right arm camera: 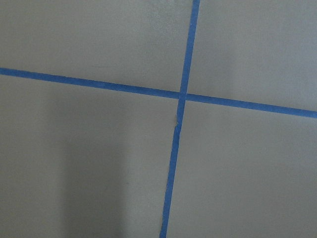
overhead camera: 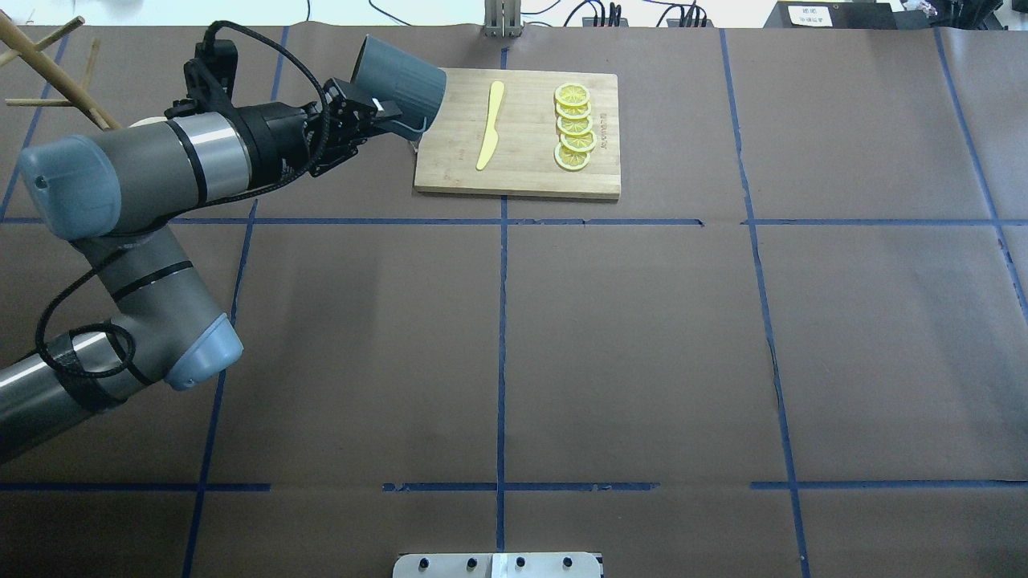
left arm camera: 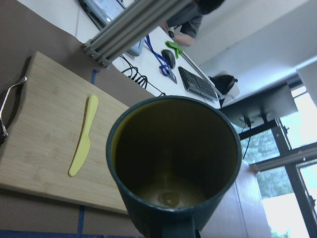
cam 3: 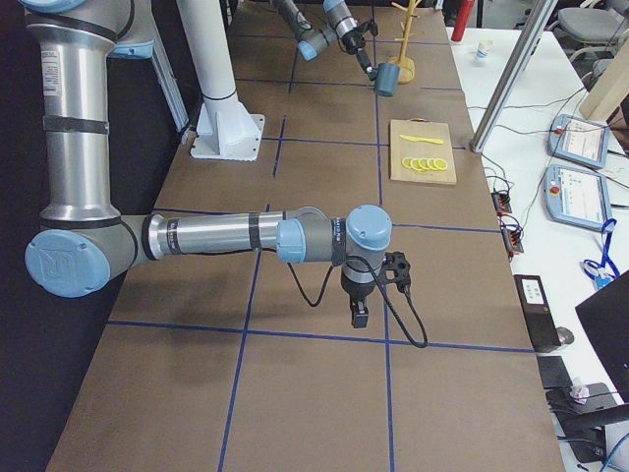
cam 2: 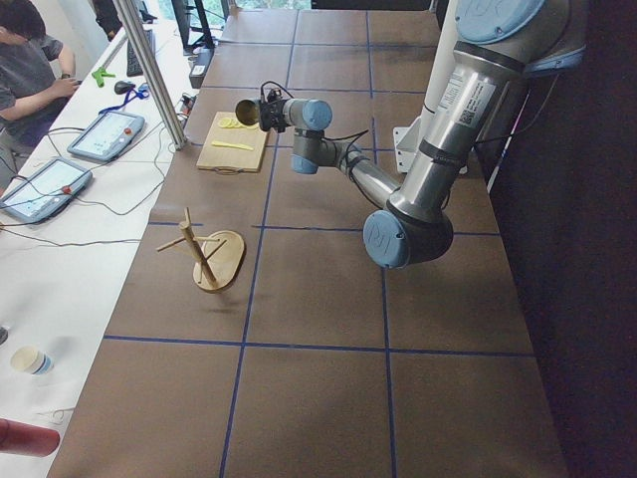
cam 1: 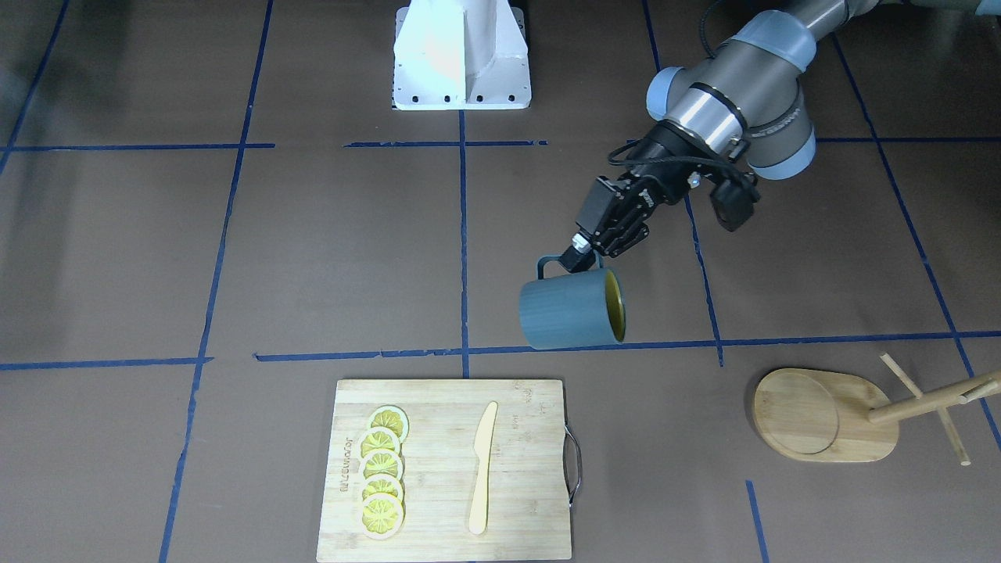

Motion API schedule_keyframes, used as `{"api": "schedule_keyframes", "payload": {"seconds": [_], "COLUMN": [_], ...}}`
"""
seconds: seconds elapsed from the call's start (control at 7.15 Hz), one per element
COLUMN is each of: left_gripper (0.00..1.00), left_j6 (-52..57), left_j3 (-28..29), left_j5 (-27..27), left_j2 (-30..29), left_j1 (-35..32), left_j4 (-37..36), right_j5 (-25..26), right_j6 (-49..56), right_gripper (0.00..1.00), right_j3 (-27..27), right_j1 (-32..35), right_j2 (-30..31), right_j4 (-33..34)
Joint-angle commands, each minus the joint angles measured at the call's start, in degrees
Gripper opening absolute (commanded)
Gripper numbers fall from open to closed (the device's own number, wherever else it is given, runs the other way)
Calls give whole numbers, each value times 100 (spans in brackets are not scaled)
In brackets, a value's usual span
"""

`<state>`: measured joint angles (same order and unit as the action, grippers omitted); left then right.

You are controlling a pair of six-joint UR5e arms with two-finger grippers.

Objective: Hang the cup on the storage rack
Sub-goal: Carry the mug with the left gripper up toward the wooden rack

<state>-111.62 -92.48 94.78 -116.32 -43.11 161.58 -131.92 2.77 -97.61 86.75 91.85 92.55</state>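
My left gripper (cam 1: 580, 252) is shut on the loop handle of the dark blue-grey cup (cam 1: 572, 310). It holds the cup in the air on its side, handle up, with the yellow inside facing the rack's side. The cup also shows in the overhead view (overhead camera: 399, 83) and fills the left wrist view (left arm camera: 173, 163). The bamboo storage rack (cam 1: 829, 412) stands upright near the table's far edge, apart from the cup, and its pegs (overhead camera: 48, 68) are bare. My right gripper (cam 3: 359, 317) hangs over bare table far from both; I cannot tell whether it is open or shut.
A rectangular cutting board (cam 1: 446, 469) with a metal handle lies near the cup and carries several lemon slices (cam 1: 382, 471) and a yellow knife (cam 1: 482, 467). The white robot base (cam 1: 461, 55) stands at the near edge. Tablets and cables lie on a side table (cam 2: 70, 169).
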Motion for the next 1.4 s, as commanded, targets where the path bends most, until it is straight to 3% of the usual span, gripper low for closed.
{"api": "schedule_keyframes", "payload": {"seconds": [0.0, 0.28, 0.56, 0.84, 1.26], "left_gripper": [0, 0, 0, 0, 0], "left_j6": [-2127, -4016, -5459, -6009, -6179], "left_j3": [98, 187, 964, 1792, 2260], "left_j5": [-3, -55, -91, -100, -100], "left_j2": [4, 48, 197, 198, 311], "left_j1": [-337, -697, -1162, -1629, -1789], "left_j4": [388, 671, 1957, 2911, 3545], "right_j5": [0, 9, 9, -17, 9], "right_j6": [4, 13, 4, -22, -14], "right_gripper": [100, 100, 100, 100, 100], "right_j3": [6, 6, -12, -21, -109], "right_j1": [0, 0, 0, 0, 0], "right_j2": [0, -9, -27, -44, -53], "right_j4": [0, -9, -9, 0, -9]}}
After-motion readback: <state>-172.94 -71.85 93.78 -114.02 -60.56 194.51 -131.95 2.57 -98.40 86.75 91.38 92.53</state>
